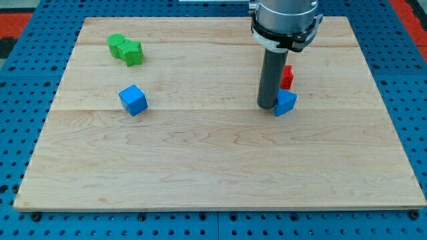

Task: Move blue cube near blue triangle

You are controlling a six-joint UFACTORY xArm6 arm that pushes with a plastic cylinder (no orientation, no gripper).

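Blue cube (pixel 133 100) left of centre, my tip (pixel 267 107) touching blue triangle (pixel 286 103)

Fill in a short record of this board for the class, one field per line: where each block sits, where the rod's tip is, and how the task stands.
blue cube: view's left, alone, apart from the other blocks
blue triangle: right of centre, partly hidden by the rod
my tip: at the blue triangle's left edge; contact cannot be told
red block: just above the blue triangle, shape unclear
green blocks: two bunched together at the view's top left
wooden board: carries all the blocks
task state: blue cube far from blue triangle, not yet moved
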